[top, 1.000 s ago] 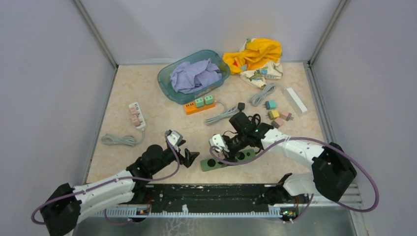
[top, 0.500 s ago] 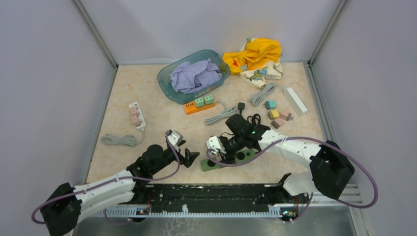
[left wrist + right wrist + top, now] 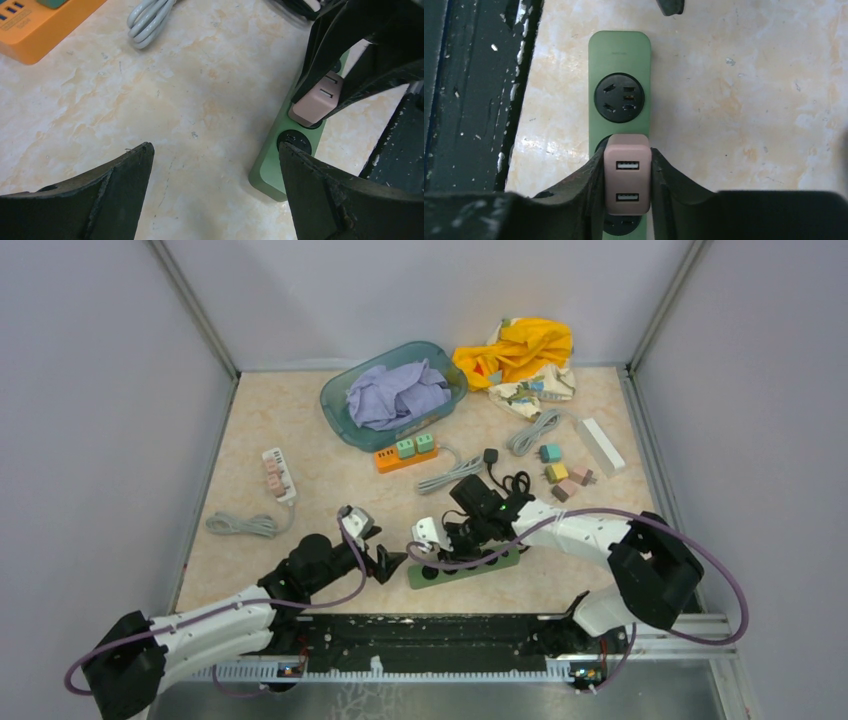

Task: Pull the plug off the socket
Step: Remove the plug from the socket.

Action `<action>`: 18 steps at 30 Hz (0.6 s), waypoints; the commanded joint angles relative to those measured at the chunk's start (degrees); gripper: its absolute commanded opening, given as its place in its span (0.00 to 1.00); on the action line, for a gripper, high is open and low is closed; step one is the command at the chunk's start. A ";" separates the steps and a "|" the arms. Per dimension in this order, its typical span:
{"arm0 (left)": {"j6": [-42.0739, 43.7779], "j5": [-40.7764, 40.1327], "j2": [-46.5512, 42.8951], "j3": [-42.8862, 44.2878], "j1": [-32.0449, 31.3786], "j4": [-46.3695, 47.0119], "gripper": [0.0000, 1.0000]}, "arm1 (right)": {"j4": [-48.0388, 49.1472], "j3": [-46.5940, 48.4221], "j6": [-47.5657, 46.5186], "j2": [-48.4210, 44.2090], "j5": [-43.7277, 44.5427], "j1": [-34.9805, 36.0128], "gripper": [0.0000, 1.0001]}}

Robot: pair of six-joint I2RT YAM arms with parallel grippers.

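While right gripper [image 3: 627, 186] pinches pink plug [image 3: 627, 170] from both sides, plug sits in green socket strip [image 3: 619, 55], free hole on each side. Left gripper [image 3: 215, 150] spread wide, hangs near strip end, not touching. Nothing holds strip down. Risk: strip lifts with plug. Smooth sides, so fingers may slip. Crooked pull may jam pins.

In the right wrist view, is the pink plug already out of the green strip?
No, the pink plug sits in the green strip, with the right gripper pinching its sides.
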 commanded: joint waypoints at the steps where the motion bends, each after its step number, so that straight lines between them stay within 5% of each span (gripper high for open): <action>1: 2.22 5.33 0.50 -1.38 0.40 5.42 0.99 | -0.87 4.07 0.60 0.58 1.64 0.79 0.22; 6: 5.37 16.61 4.81 -4.50 0.26 18.02 1.00 | -1.07 4.58 1.25 0.36 2.03 0.87 0.00; 18: 18.75 16.10 27.40 1.08 -7.65 26.33 1.00 | -1.38 4.71 0.60 -0.22 2.78 0.80 0.00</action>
